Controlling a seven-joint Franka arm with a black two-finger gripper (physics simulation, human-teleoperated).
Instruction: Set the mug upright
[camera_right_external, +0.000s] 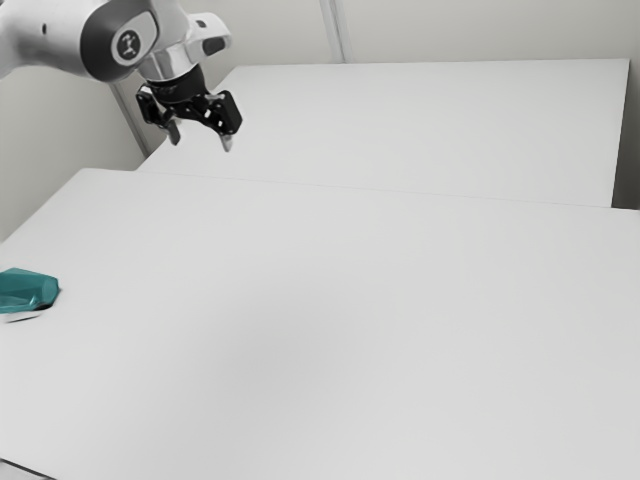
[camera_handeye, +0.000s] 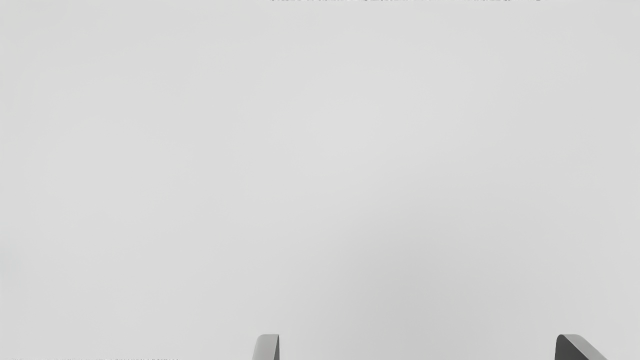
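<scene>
The black two-finger gripper (camera_right_external: 201, 141) on the white robot arm (camera_right_external: 62, 38) is up high, and the shiny blue-green mug (camera_right_external: 28, 290) with flat sides is well apart from it. From the hand, the mug is lower down, off to the exterior view's left and closer to that view's camera. It sits on the big white table (camera_right_external: 330, 330) and looks like it is lying on its side. The part I can see seems to point its long way across the exterior view, left to right — but the edge cuts it off, so I can't tell where the handle is or which end is the open top. The gray fingers (camera_handeye: 267, 347) are wide apart, with pale white between them, and they hold no mug. There is just one arm, so this hand has to do the job. I think the job is only at the start: the hand should go over to the mug and down, then turn to fit across its long way — if it comes in crooked, the mug might roll.
</scene>
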